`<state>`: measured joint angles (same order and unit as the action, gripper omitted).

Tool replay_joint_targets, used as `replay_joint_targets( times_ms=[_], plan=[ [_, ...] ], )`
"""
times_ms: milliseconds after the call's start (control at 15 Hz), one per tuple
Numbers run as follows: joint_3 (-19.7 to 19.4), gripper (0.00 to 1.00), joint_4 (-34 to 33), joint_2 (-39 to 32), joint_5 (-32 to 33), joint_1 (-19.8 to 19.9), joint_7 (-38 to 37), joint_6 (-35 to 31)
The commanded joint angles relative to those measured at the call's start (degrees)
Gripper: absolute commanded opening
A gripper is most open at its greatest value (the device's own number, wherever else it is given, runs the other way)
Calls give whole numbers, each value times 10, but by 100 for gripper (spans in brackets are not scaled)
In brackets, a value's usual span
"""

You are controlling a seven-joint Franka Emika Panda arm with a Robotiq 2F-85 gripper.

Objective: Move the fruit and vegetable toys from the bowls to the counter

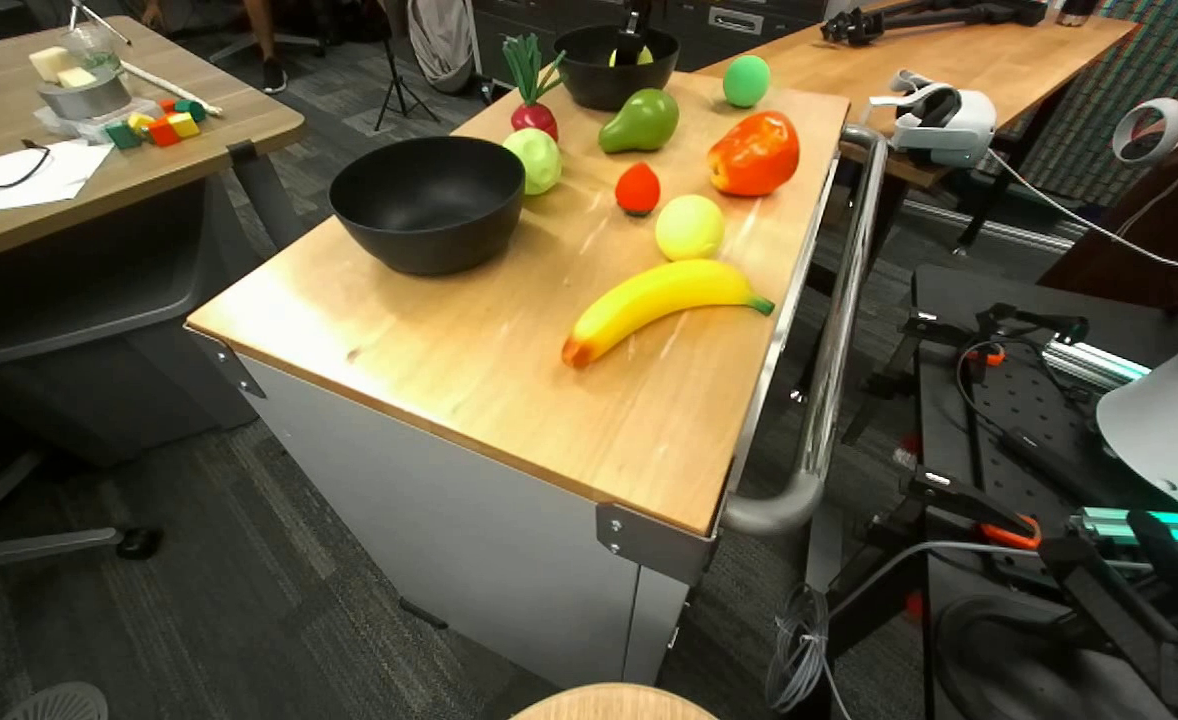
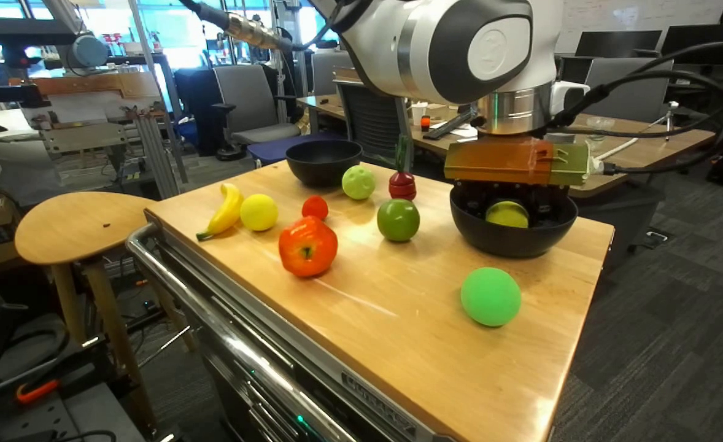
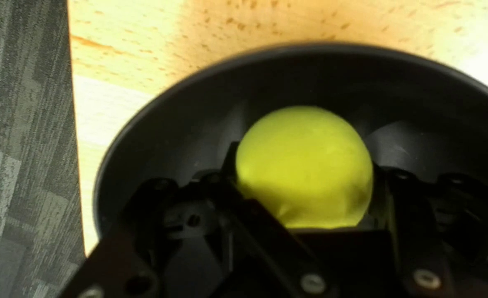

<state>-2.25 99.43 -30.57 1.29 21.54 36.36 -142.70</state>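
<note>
Nearby, stool (image 2: 79, 230), white headset (image 1: 954, 125), rail (image 1: 849, 300) along counter (image 1: 509, 320)

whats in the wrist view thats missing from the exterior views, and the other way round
Only the wrist view: screw heads on the fingers and creases low on the yellow toy.

Only the exterior views: the second black bowl, the banana, the pear, the orange-red toy, the bright green ball and the metal rail.

Both: the bowl with that yellow toy inside, the fingers down by it, the wooden counter and dark carpet.
</note>
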Motion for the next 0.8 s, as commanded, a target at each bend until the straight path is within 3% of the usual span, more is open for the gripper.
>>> replay_joint_targets(
  times_ms=[0,200,467,733],
  plan=[
    [6,27,26,37,-12,2,14,-5],
    [19,11,42,84,-24,5,45,23],
    [46,5,96,190,-95,6,157,70],
    [18,6,163,269,-142,-23,253,115]
  ],
)
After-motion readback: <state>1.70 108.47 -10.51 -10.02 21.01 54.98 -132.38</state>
